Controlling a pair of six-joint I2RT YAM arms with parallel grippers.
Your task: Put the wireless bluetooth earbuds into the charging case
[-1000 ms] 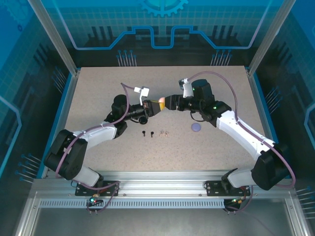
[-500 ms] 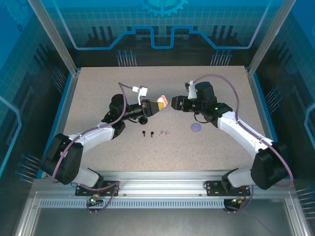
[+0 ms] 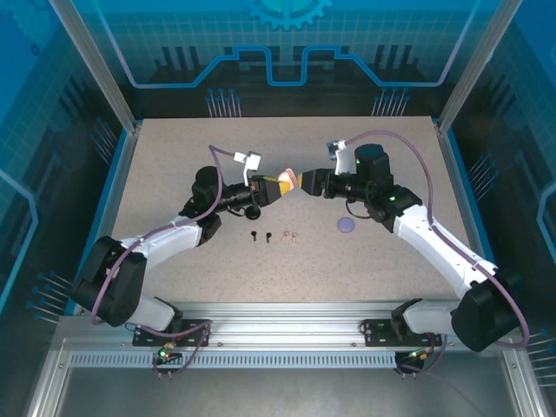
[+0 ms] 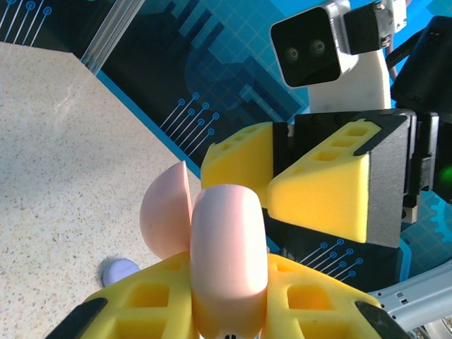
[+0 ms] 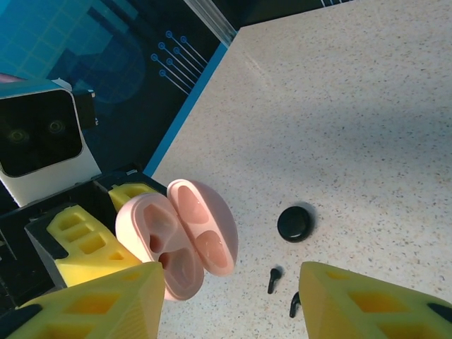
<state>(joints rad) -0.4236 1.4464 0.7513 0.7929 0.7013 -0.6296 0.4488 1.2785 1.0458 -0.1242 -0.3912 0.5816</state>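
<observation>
A: Item 1, L claw (image 3: pixel 280 184): clamping shut on pink case (image 5: pixel 176 240), holding it up off tabletop (image 3: pixel 174 156), lid standing open.
B: Item 2, R claw (image 3: pixel 306 181): closing at case, jaws abt half open, gripping nothing.
A: Suggesting lid-opening step done; pockets looking empty.
B: Item 3, pink earbuds (image 3: pixel 289 234) + black earbuds (image 3: pixel 261 236): lying on tabletop, well apart from case. Prob. staying there for now.

No legible text, brand, number or sign found. The pink case (image 4: pixel 226 254) clamped in my left jaws is plain. The blue wall panels (image 3: pixel 174 52) beyond my jaws carry circuit-line and gear graphics, without lettering.
</observation>
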